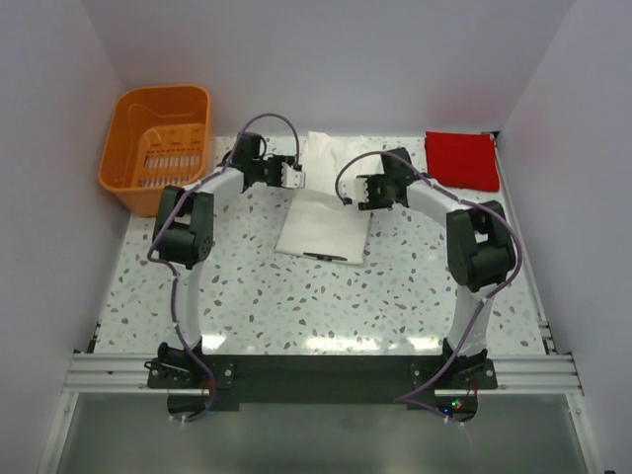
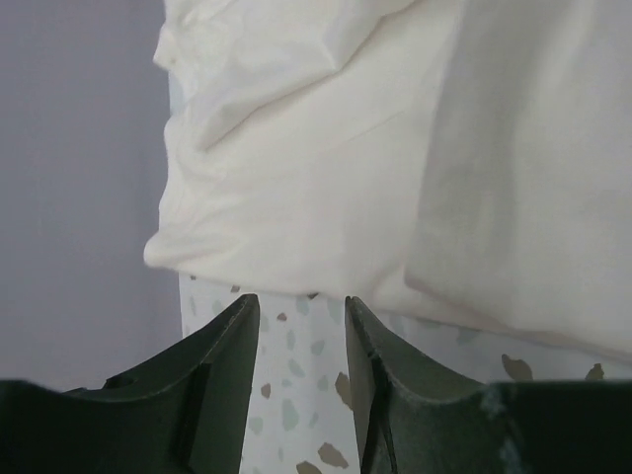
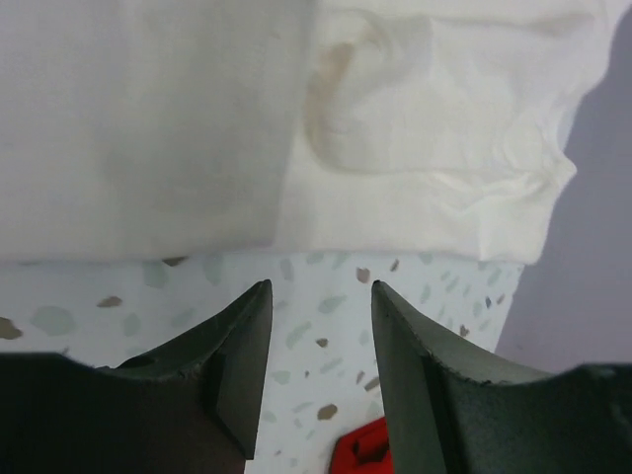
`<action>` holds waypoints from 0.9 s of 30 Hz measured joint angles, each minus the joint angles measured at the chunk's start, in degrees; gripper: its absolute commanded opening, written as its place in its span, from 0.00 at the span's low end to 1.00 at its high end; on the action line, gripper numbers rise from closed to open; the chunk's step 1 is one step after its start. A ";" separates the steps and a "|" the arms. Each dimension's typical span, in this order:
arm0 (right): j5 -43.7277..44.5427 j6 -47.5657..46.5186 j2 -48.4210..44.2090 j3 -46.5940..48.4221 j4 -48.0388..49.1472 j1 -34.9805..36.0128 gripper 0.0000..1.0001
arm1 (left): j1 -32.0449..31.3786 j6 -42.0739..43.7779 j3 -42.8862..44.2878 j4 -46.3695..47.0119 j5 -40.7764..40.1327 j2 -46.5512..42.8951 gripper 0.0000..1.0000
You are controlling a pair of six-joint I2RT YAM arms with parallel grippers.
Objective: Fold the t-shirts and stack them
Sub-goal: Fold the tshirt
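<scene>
Left claw point(image 2: 301, 299) and right claw point(image 3: 321, 284), each with jaws parted and holding nothing, flank the cream-white t-shirt point(image 1: 326, 227), which lies partly folded into a narrow panel near the worktop's point(image 1: 296, 306) far edge. The red t-shirt point(image 1: 461, 158) lies folded square in the far right corner. Apparently remaining: final fold, then stacking.

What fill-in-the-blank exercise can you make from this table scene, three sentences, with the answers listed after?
1. The small folded t-shirt at the far right corner of the table is ____ in colour.
2. The orange basket stands at the far ____ corner.
3. The cream-white t-shirt lies between the left gripper and the right gripper, whose open jaws hold ____.

Missing words: red; left; nothing.
</scene>
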 measured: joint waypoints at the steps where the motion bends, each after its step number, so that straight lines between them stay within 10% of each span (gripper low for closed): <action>1: 1.18 1.38 0.02 1.07 0.52 -0.52 0.49 | 0.72 -3.37 0.00 1.73 -0.57 -0.15 0.46; 8: 0.85 9.90 -2.16 8.79 -8.09 -2.43 0.50 | 5.14 -12.74 -8.26 -0.68 -0.04 -11.19 0.47; 27: -5.09 20.15 -13.07 -10.21 -20.46 15.10 0.47 | -1.31 8.46 -34.75 -22.56 3.23 -26.84 0.50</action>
